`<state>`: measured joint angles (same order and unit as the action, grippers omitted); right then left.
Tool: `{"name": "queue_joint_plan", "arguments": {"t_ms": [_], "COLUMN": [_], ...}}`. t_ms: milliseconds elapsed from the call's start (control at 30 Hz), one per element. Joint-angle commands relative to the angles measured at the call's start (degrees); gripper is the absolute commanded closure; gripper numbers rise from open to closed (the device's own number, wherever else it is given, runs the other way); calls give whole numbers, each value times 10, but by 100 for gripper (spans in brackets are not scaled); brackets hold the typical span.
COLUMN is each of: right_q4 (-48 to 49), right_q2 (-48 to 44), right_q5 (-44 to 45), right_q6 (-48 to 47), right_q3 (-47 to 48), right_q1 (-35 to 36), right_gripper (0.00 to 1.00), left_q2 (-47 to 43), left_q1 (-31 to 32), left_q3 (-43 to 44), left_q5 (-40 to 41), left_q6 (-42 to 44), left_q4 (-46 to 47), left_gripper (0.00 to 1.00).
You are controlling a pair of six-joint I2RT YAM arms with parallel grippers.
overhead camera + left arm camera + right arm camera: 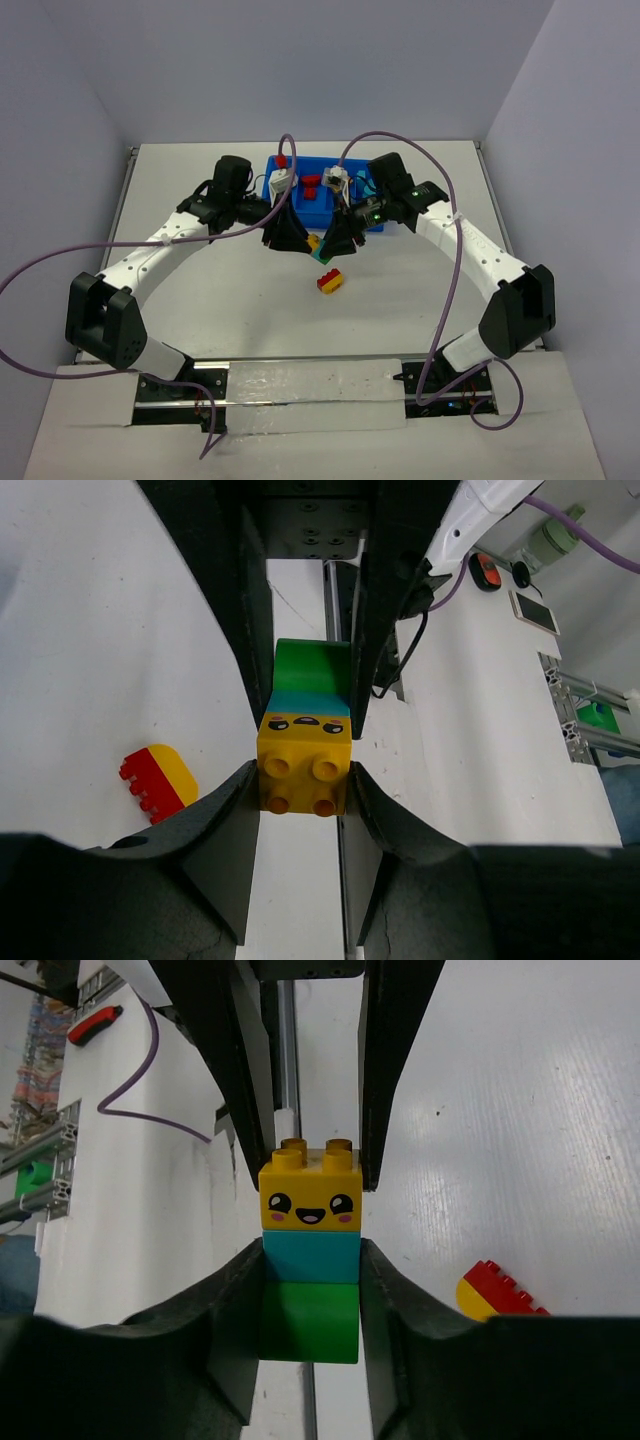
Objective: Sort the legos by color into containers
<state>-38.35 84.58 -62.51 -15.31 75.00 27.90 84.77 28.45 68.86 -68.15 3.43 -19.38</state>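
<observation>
A joined stack of a yellow face brick, a teal brick and a green brick hangs above the table in front of the blue tray. My left gripper is shut on the yellow end. My right gripper is shut on the teal and green end. The two grippers face each other, left and right. A red-and-yellow pair lies on the table just in front, also in the left wrist view and the right wrist view.
Red bricks lie in a middle compartment of the tray. Purple cables arch over both arms. The table's near edge has a metal rail.
</observation>
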Motion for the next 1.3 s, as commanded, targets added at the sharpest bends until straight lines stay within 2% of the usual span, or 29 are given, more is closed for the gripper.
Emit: {"name": "queue_joint_plan", "arguments": {"t_ms": [0,133,200,233,400,533,667,800,867,1000,1133,1267], "right_q4": [13,13,13,12,3,-13,-21,-24,-23,-23,-21,-1], "right_q2": [3,2,-2,-5,-26,-40,-51,-65,-72,-92,-121,-139], "right_q5": [-2,-2,0,3,25,51,61,74,75,80,113,135], "right_q6": [1,-2,-4,-5,-27,-43,-50,-48,-41,-25,-16,8], "right_q3": [28,25,18,13,-26,-52,-68,-81,-85,-88,-102,-116], "right_q1": [10,11,13,13,11,6,-5,-50,-89,-176,-215,-234], "right_gripper": [65,84,99,100,100,100,100,100,100,100,100,100], "left_q2": [0,2,1,1,3,17,32,46,87,177,267,357], "left_q1": [1,0,-1,-7,-59,-117,-141,-124,-105,-63,-11,8], "left_q3": [11,8,6,3,18,79,108,84,111,178,262,362], "left_q5": [-15,-13,-9,-9,-9,-5,12,114,194,319,402,463], "left_q6": [-4,-6,-9,-11,-9,38,52,-31,-75,-105,-84,-91], "left_q4": [26,28,29,35,33,-14,-21,127,179,223,213,210], "left_gripper": [100,100,100,100,100,100,100,100,100,100,100,100]}}
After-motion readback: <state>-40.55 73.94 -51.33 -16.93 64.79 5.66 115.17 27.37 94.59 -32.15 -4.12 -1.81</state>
